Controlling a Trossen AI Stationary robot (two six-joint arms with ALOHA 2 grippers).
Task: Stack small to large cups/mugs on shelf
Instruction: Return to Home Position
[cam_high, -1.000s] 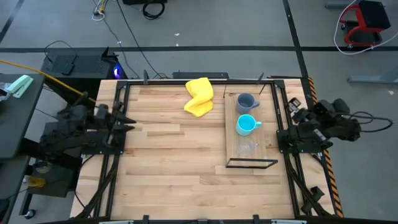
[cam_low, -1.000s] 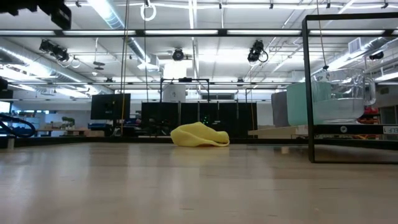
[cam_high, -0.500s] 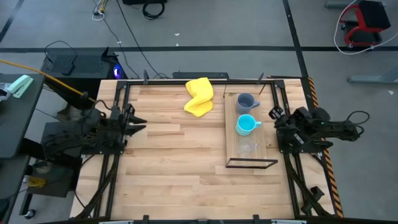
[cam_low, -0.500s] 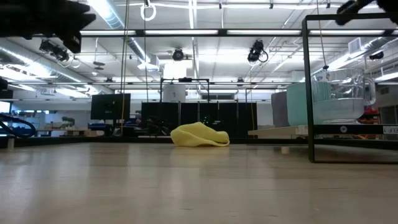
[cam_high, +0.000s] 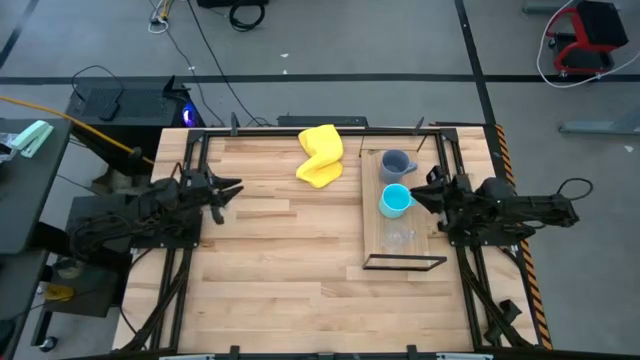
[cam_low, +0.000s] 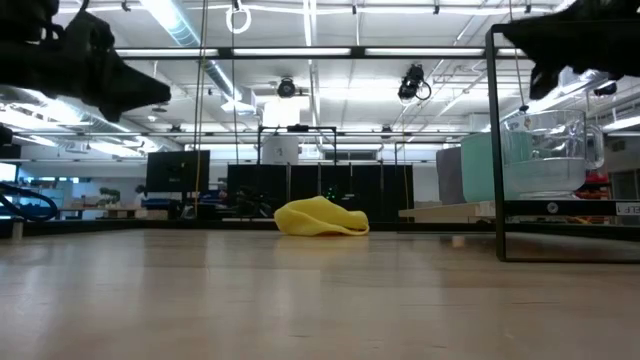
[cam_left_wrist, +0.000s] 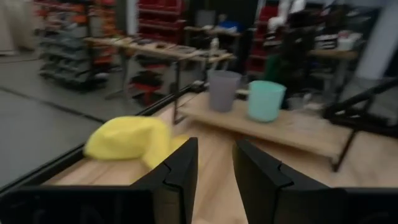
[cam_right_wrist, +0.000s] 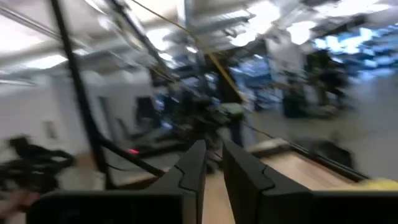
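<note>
Three vessels stand in a row on the shelf (cam_high: 431, 225), a light-wood board in a thin black frame at the table's right. They are the grey-blue mug (cam_high: 396, 164) at the far end, the cyan mug (cam_high: 394, 202) in the middle and the clear glass cup (cam_high: 396, 237) nearest. My right gripper (cam_high: 413, 190) hovers just right of the cyan mug, high above the shelf (cam_low: 505, 35), with a narrow gap between its fingers (cam_right_wrist: 213, 146). My left gripper (cam_high: 238, 188) is in the air over the table's left part, open (cam_left_wrist: 216, 146), facing the shelf.
A crumpled yellow cloth (cam_high: 320, 156) lies near the far edge, left of the shelf. The black frame uprights (cam_low: 495, 150) rise around the shelf board. Bare planks (cam_high: 290, 250) stretch between my left gripper and the shelf.
Both arms have swung in from the table's sides. My left gripper has moved toward the right, out over the planks. My right gripper has moved toward the left, up to the cyan mug. The mugs, the glass and the cloth have stayed in place.
</note>
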